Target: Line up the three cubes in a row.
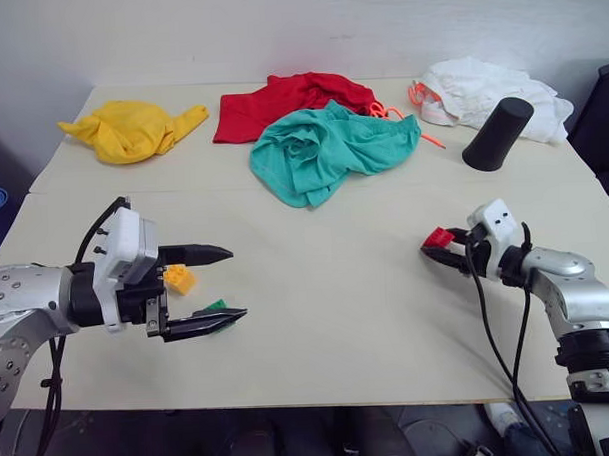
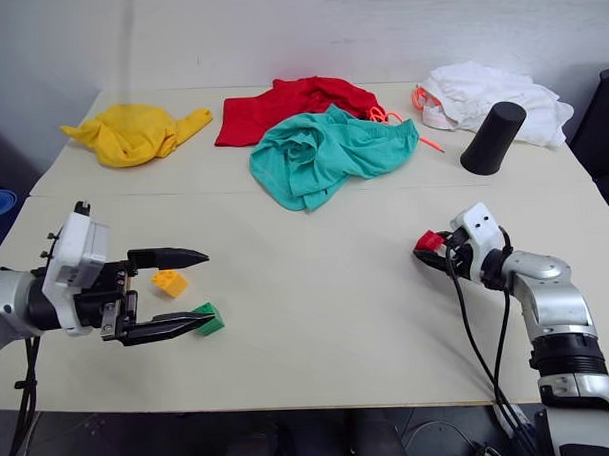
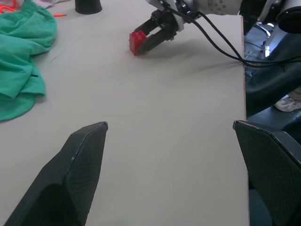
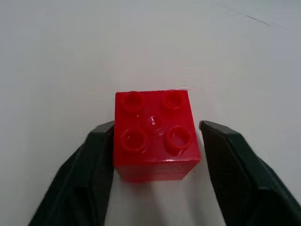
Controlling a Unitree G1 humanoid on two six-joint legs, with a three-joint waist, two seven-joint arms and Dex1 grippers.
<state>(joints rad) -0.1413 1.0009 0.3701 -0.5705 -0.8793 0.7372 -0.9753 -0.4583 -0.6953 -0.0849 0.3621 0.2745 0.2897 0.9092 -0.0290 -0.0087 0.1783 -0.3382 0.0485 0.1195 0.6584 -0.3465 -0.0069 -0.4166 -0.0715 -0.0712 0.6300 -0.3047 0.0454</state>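
The red cube [image 4: 155, 136] sits on the table at the right, and my right gripper [image 1: 433, 249] is closing on it, one black finger [image 4: 89, 160] at each side. The orange-yellow cube [image 2: 169, 283] and the green cube [image 2: 208, 318] lie close together at the front left of the table. My left gripper [image 2: 200, 289] hovers open just above them, its fingers spread wide and pointing to the right. In the left wrist view the red cube [image 3: 137, 41] shows far off across the bare tabletop.
Along the back of the table [image 1: 328, 317] lie a yellow cloth [image 1: 131, 129], a red cloth [image 1: 280, 99], a teal cloth [image 1: 327, 147] and a white cloth [image 1: 490, 86]. A black cone-shaped cup [image 1: 496, 133] stands at the back right.
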